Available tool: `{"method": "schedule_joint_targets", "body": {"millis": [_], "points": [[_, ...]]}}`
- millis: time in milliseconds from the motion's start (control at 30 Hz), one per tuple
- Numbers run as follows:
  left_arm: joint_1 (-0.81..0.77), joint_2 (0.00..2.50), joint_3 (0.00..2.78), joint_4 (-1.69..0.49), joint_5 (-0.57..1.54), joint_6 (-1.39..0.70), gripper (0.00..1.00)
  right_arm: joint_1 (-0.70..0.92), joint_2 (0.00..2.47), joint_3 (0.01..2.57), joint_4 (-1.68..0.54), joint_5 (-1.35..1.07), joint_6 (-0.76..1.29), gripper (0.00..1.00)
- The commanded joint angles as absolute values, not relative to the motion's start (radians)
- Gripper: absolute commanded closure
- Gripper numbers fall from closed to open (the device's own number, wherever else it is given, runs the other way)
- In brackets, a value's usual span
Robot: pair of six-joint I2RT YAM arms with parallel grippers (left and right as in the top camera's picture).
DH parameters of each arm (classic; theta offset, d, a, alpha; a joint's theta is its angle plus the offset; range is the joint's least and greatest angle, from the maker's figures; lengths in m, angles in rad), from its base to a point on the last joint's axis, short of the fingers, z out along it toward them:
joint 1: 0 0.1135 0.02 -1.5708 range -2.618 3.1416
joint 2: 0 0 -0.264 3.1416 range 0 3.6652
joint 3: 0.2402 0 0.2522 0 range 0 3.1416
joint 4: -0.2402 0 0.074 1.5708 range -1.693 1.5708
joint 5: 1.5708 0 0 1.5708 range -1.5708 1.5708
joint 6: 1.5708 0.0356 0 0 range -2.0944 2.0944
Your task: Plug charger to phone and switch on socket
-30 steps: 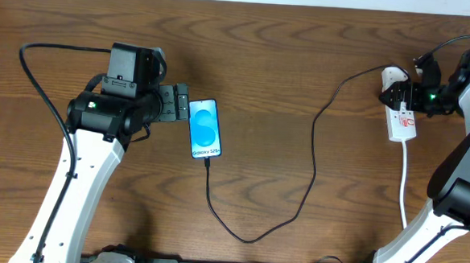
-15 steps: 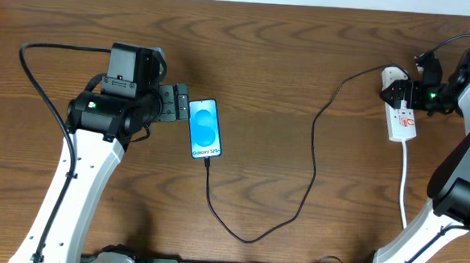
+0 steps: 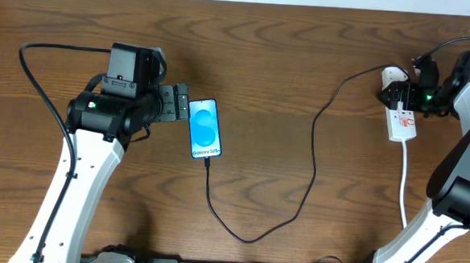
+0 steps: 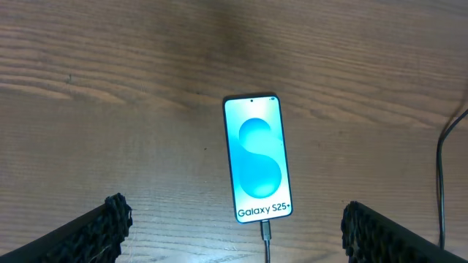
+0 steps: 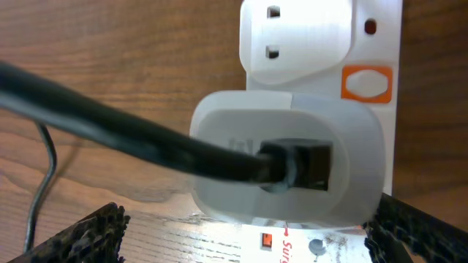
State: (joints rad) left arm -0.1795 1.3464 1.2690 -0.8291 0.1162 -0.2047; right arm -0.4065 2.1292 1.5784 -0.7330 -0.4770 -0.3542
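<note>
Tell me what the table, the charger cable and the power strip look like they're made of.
Table: wood or wood-look laminate, matte brown with visible grain. Charger cable: black sheath, smooth with faint sheen, probably rubbery plastic. Power strip: white moulded plastic, slightly glossy, going by its soft highlights.

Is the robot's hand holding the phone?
No, the phone lies flat on the table, apart from the open left gripper.

I see a brown wooden table (image 3: 303,54) carrying the phone (image 3: 204,128) face up, the charger (image 3: 249,241) looped beside it, and the socket (image 3: 402,122) at far right.
</note>
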Motion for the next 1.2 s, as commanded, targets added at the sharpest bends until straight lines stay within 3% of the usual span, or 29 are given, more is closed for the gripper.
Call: {"method": "schedule_joint_targets", "body": {"millis": [0, 500, 1167], "points": [[-0.181, 1.346, 1.285, -0.83, 0.1, -0.187, 0.06, -0.389, 2.134, 1.542, -0.721, -0.508, -0.333, 0.01], [-0.181, 1.346, 1.285, -0.83, 0.1, -0.187, 0.06, -0.388, 2.134, 1.527, -0.731, -0.508, -0.223, 0.01], [-0.181, 1.346, 1.285, -0.83, 0.1, -0.187, 0.06, -0.386, 2.134, 1.527, -0.717, -0.571, -0.226, 0.01]]}}
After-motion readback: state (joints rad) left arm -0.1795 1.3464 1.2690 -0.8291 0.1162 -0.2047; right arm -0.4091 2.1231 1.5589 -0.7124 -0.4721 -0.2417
